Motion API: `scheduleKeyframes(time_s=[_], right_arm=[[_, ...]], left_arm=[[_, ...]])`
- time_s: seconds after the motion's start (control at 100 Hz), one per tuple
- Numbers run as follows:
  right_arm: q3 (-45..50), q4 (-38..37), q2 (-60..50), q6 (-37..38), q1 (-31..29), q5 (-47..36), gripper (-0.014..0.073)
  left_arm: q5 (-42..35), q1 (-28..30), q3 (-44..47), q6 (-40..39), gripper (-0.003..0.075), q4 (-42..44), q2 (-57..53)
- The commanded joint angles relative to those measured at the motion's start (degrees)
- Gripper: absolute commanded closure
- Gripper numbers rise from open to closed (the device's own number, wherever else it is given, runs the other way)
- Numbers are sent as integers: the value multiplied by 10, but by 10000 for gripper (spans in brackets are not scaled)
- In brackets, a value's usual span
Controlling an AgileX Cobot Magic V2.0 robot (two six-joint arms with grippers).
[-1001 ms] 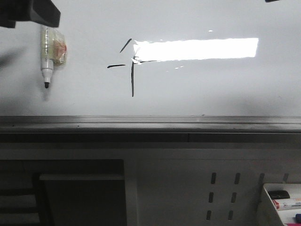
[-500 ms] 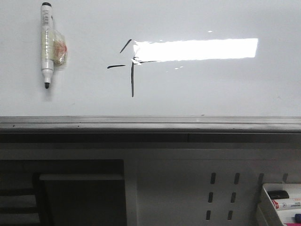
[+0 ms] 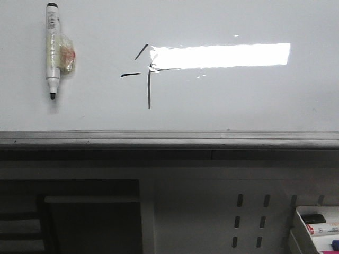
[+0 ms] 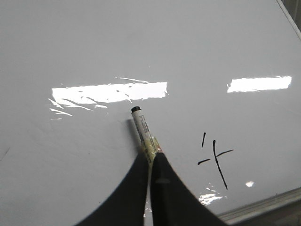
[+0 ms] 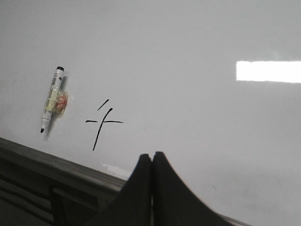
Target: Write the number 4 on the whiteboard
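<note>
Upper left of centre in the front view, the number 4 (image 3: 146,74) stands on the whiteboard (image 3: 238,100): a short slanted stroke, a short bar and a longer vertical line, all thin and black. The bar's right part runs into the bright rectangular glare, so I cannot tell whether it reads cleanly there, and the slant does not visibly meet the bar. As a judgement, the writing looks done; little seems left beyond drawing the arms back, unless the gaps call for a touch-up.

At the upper left of that view the marker (image 3: 52,50) lies flat against the board with its black tip down and no gripper on it. It has a white barrel with a wad of clear, yellowish tape and a pink patch at mid-length; what keeps it on the board I cannot tell.

Low in the left wrist view the left gripper (image 4: 149,160) has its dark, tapering fingers pressed together, the marker showing just past the tips, seemingly let go. The right gripper (image 5: 151,157) is likewise closed and empty.

The board is glossy and white, with a dull grey metal rail (image 3: 169,138) along its lower edge.
</note>
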Motion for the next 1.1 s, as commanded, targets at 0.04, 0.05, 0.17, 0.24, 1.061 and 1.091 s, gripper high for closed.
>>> scheduleKeyframes(time_s=[0.04,0.05,0.17,0.24,1.061,1.091], right_arm=[[-6,17,3,-7,-4,-22,658],[-6,17,3,-7,-4,-22,658],[-6,17,3,-7,-4,-23,658],[-6,17,3,-7,-4,-23,658],[-6,17,3,-7,-4,-23,658],[-6,17,3,-7,-4,-22,658]], left_arm=[[-9,1,-17,0,741,-11,1],[-9,1,-17,0,741,-12,1],[-10,1,-17,0,741,-56,1],[-9,1,-17,0,741,-69,1],[-7,2,-13,-6,741,11,1],[-5,4,-12,-22,741,61,1]])
